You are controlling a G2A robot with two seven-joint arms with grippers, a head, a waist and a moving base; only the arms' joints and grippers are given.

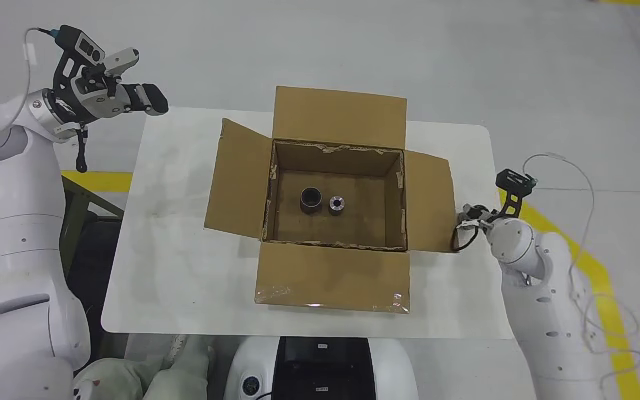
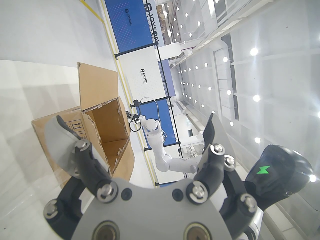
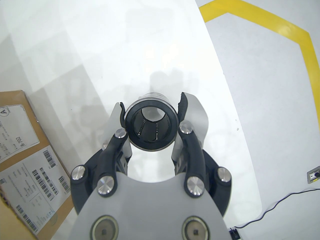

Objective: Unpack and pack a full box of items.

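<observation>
Box (image 1: 335, 280) sits open mid-table (image 1: 160, 250), all four flaps splayed out, w/ two parts on its floor. L gripper (image 1: 150, 97) hangs well apart from the box, out beyond its far-left corner, fingers spread wide & holding nothing. R gripper (image 3: 152, 101) is just beside the box's right flap, pads pinched on a black sleeve (image 3: 150, 128) (hollow, smooth, prob a bearing), its bore running along the fingers. Inside the box, nearer the far wall: a dark ring (image 1: 312, 200) and, just beside it, a smaller metal part (image 1: 335, 206).

Risks as I judge them:
- Sleeve is round & slick, and the pads bear only on its curved sides. A jolt could let it twist or slide out.
- If it gets set down on its side out here, it can roll. The table edge is near on the side away from the box, so it may end up on the floor.
- R gripper is v. close to the right flap. A sideways move toward the box could catch the flap edge, drag the box & shift the parts inside.
- If the sleeve is headed into the box instead (can't tell which), a release from above the rim could land it on the ring or small part.
- L gripper is too far off to steady the box.
</observation>
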